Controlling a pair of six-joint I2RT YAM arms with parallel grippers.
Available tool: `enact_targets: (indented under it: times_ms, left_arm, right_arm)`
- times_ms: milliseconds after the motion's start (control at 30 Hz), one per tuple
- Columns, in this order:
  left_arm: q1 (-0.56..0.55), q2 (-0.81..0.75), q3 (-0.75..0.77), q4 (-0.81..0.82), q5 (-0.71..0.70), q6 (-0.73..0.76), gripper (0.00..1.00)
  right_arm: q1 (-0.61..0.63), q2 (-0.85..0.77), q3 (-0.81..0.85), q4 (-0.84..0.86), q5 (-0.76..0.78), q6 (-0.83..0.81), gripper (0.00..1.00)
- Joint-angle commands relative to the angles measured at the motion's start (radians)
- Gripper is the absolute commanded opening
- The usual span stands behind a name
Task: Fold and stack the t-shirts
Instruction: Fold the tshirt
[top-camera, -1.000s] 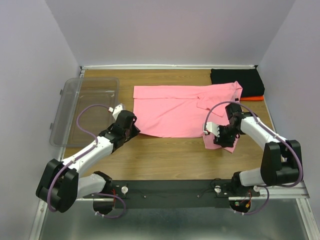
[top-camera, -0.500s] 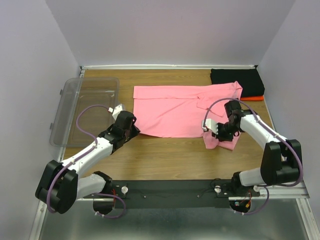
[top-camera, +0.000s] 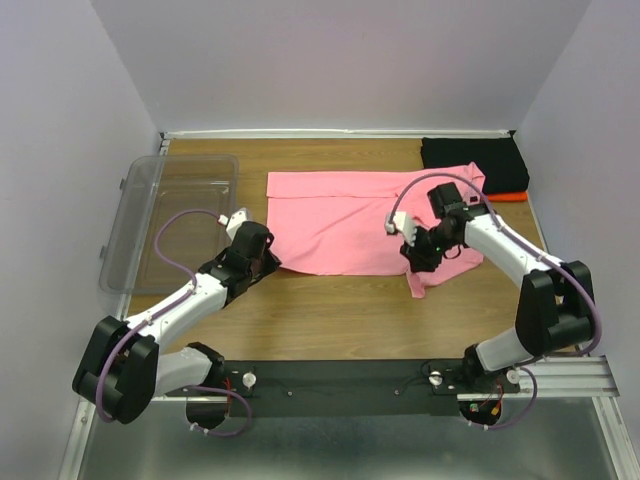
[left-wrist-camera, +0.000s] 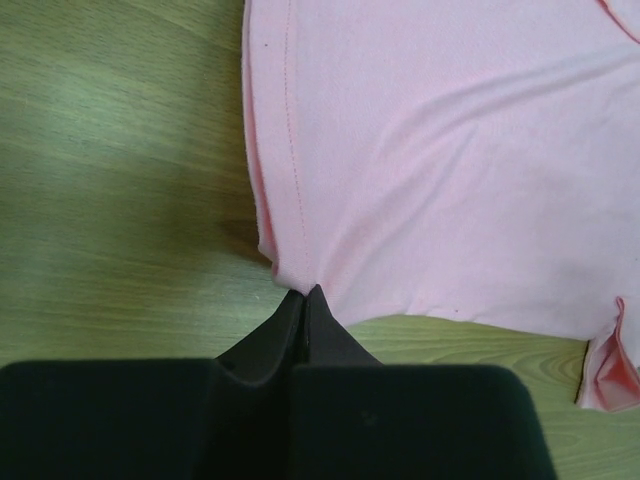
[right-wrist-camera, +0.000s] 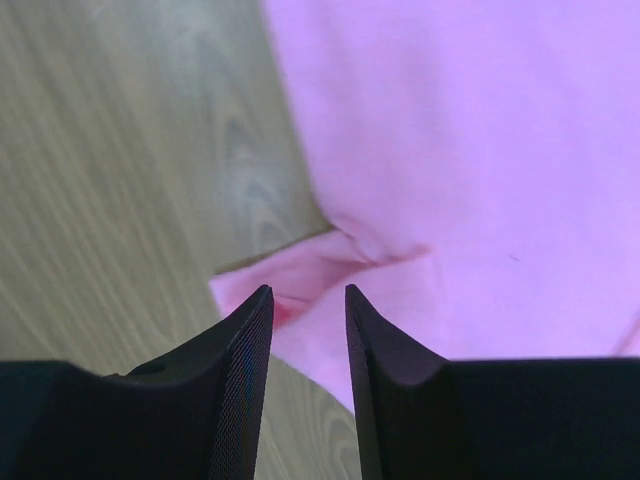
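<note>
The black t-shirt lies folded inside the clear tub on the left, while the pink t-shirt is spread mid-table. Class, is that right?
No. The top external view shows the black t-shirt folded at the far right corner of the table, outside the clear tub on the left. The pink t-shirt is spread mid-table, as stated.

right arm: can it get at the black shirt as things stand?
Probably yes. The black shirt lies in the far right corner, on that arm's side, nothing standing between. The right gripper is open over the pink shirt; only that shirt's sleeve overlaps the black one's front edge.
</note>
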Motion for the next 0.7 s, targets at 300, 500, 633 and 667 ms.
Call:
enact_targets:
  times_ms: [300, 500, 633, 667]
  left_arm:
    - [-0.006, 0.006, -0.006, 0.031, 0.022, 0.022, 0.00]
    - [-0.004, 0.011, -0.010, 0.033, 0.028, 0.024, 0.00]
    - [-0.006, 0.011, -0.007, 0.031, 0.031, 0.024, 0.00]
    - [-0.006, 0.009, -0.006, 0.031, 0.031, 0.022, 0.00]
  right_arm:
    - [-0.207, 0.204, 0.183, 0.044, -0.056, 0.109, 0.44]
    - [-0.206, 0.296, 0.186, -0.062, -0.159, -0.204, 0.45]
    - [-0.206, 0.342, 0.204, -0.090, -0.188, -0.284, 0.46]
    - [-0.206, 0.352, 0.209, -0.090, -0.183, -0.289, 0.46]
